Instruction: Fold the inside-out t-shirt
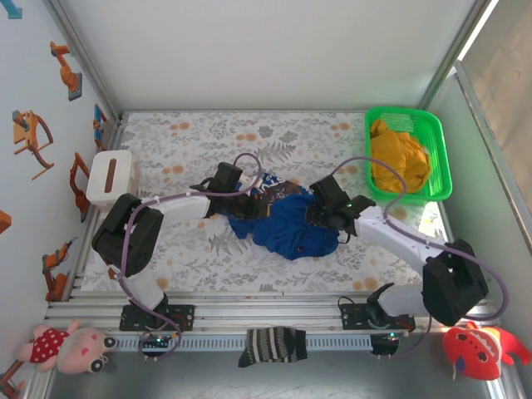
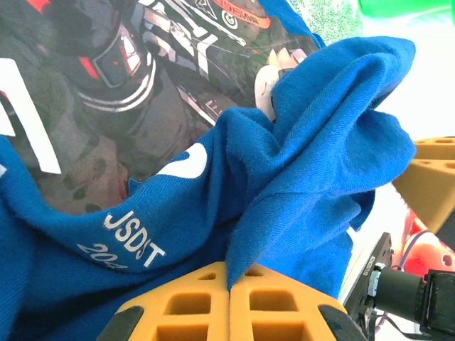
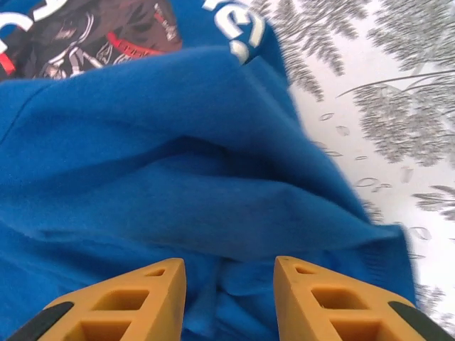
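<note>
The tabletop (image 1: 191, 141) is carrying the t-shirt (image 1: 287, 224) as a crumpled heap at its middle, between the two arms. I judge the folding is barely beginning. No flat panel or straight crease is showing, a dark printed picture with white lettering is peeking out on the far left side, and spreading and every fold are left to do.

Bare patterned surface is lying open on the far side and toward the near left. The green basket (image 1: 439, 150) is crowding the far right corner, and a white box (image 1: 110, 176) is sitting at the left edge.

The left gripper (image 2: 229, 273) is clenched on a raised ridge of blue cloth. The right gripper (image 3: 229, 266) is hovering with its jaws parted, with cloth bunching between them.
</note>
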You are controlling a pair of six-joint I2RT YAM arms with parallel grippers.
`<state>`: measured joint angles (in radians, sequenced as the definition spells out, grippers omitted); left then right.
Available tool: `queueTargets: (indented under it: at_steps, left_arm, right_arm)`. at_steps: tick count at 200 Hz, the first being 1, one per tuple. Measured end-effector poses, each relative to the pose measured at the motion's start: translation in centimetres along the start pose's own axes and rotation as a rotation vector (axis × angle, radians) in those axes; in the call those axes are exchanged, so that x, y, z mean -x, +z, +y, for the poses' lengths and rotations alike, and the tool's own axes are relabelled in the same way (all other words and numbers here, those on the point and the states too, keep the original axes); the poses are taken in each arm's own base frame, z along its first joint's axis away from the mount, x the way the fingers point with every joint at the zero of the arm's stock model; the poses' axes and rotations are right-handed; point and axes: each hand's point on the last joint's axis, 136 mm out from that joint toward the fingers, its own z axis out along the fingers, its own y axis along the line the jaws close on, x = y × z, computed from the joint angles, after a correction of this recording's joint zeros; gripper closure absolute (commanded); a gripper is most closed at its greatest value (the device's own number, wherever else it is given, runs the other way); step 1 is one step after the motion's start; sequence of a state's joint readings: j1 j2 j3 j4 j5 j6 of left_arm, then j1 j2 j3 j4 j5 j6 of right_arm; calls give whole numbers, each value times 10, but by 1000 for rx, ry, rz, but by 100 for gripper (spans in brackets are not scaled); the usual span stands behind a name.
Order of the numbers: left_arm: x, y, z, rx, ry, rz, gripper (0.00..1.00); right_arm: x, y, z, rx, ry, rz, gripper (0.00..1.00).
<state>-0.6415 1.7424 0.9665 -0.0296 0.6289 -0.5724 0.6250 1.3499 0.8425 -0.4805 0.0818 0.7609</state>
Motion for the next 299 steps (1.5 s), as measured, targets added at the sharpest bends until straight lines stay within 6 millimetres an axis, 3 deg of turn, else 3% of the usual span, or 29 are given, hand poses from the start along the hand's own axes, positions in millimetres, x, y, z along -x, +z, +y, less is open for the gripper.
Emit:
queueTargets:
  at_steps: [26,43,61,83,110,121,144,168,174,193,209,233,272,299]
  left_arm:
    - [0,0,0,0,-1,0,100]
    - [0,0,0,0,-1,0,100]
    - [0,0,0,0,-1,0,100]
    - [0,0,0,0,-1,0,100]
    - [1,-1,-2,-3,2,-3,100]
    - [2,-3,-5,-12,7,-6,90]
    - [12,-15,-17,-35,21,-39,59]
    - [38,-52,-24,-31,14,-153,42]
    - [45,-64,-25,-27,16,-186,32]
    - [61,-102,-29,5,18,-295,27]
    - [65,-122,-26,46,5,-346,26]
    - [56,-131,-2,130,-61,-373,25]
    - [6,-115,78,293,-307,-310,28]
    - [-5,-112,98,340,-409,-314,29]
  right_arm:
    - [-8,17,6,-2,14,42,76]
    - [-10,23,5,-8,16,54,100]
    - [-8,20,5,-6,31,43,100]
    - [0,1,6,18,35,-3,100]
    - [25,-46,6,89,49,-121,100]
    - [37,-68,9,130,52,-175,100]
    - [63,-111,14,198,54,-283,100]
    - [85,-140,12,226,52,-368,100]
    - [88,-143,12,229,49,-377,100]
    - [92,-143,6,221,45,-380,100]
    - [92,-140,3,213,48,-368,100]
    - [92,-137,-2,200,52,-360,100]
    - [91,-131,-12,179,66,-350,100]
    - [87,-127,-14,173,69,-338,100]
